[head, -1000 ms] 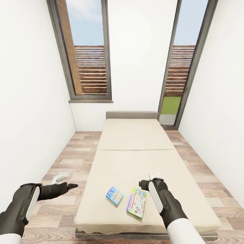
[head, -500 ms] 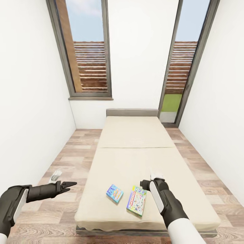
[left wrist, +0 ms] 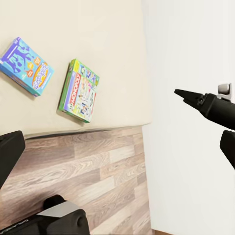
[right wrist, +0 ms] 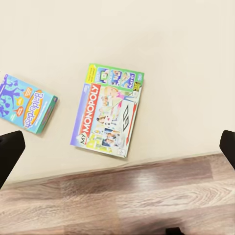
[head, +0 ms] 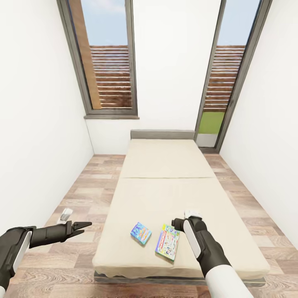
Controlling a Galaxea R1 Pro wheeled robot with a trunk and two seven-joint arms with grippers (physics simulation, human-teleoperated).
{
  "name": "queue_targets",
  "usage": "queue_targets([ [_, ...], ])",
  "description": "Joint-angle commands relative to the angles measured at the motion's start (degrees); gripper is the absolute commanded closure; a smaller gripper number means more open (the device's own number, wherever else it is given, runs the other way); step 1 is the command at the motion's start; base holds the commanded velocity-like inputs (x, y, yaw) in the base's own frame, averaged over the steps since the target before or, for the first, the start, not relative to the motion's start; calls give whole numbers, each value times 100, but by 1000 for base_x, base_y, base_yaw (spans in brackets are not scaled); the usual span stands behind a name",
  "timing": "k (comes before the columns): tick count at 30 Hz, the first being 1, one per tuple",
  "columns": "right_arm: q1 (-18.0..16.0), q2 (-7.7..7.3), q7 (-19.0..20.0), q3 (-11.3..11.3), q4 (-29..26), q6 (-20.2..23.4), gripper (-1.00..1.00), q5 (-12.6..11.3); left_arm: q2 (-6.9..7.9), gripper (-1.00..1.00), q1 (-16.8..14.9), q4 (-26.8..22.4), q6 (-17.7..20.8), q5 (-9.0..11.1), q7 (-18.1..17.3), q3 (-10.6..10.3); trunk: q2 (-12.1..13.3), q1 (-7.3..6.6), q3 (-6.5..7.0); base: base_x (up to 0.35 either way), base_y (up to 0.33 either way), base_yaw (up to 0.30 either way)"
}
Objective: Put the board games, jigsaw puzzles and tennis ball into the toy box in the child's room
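- Bed [head: 165, 182]: beige mattress running lengthwise between two tall windows [head: 105, 58].
- Small blue board game [head: 141, 233] and green-edged board game [head: 167, 244]: lying flat, side by side but apart, near the foot of the bed.
- Right gripper [head: 191, 215]: above the mattress just beside the green-edged game; fingers spread wide, empty.
- Left gripper [head: 85, 225]: over the wood floor [head: 78, 194] beside the bed; fingers parted, holding nothing.

The bed [head: 165, 194] is standing lengthwise on the wood-plank floor [head: 78, 198], its headboard against the far wall between two tall windows. Two board games are lying flat on its beige mattress near the foot end: the small blue box [head: 141, 233] and, just beside it without touching, the larger green-edged Monopoly box [head: 167, 247].
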Motion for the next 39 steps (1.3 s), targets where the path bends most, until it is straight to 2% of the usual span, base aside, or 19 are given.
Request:
queue_targets([
  [1,-9,2,-48,-3,-16,15,-100,-54,2,-100,-6,1,57,20,-6,2,-13,3,-22,0,0,2],
  [11,-21,-9,-37,-5,-86,44,-100,-50,9,-100,-13,-6,73,21,-29,2,-13,3,-115,0,0,0],
  [19,-23,41,-71,-2,-548,38,-100,-44,1,-100,-12,-6,59,1,-513,-13,-13,3,-190,0,0,0],
  [22,-22,12,-69,-6,-687,41,-100,-50,0,-100,-13,-6,52,-26,-579,-12,-13,3,-219,0,0,0],
  [39,-17,-7,-66,-40,-711,-33,-100,-60,14,-100,-13,-6,49,-8,-620,3,-13,3,-379,30,0,0],
])
